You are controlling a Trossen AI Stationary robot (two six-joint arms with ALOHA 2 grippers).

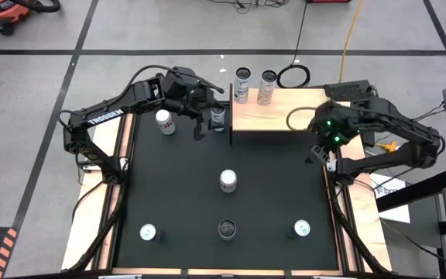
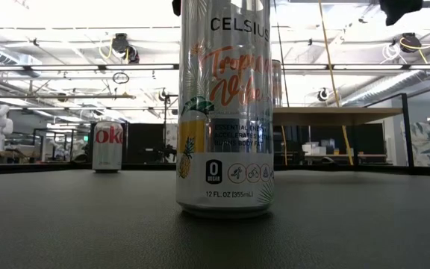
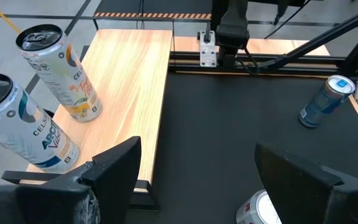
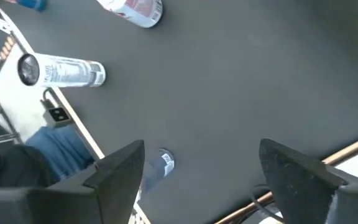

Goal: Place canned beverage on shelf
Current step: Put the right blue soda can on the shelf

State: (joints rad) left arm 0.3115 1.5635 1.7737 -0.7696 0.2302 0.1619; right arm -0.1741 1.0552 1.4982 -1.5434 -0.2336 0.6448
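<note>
Closest to the low camera stands a tall Celsius can [image 2: 225,112], well apart from the shelf [image 1: 281,111]. Left gripper [image 1: 207,116], just beside the shelf, and right gripper [image 1: 321,153] both gape empty. Rigid, smooth, probably slippery: grasp it mid-body.

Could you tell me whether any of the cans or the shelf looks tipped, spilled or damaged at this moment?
Nothing stands out. Two cans stand upright on the shelf, and the cans on the black mat also stand upright, with no spill visible. The left tool is open beside the shelf's edge; the right tool is open, holding nothing.
</note>
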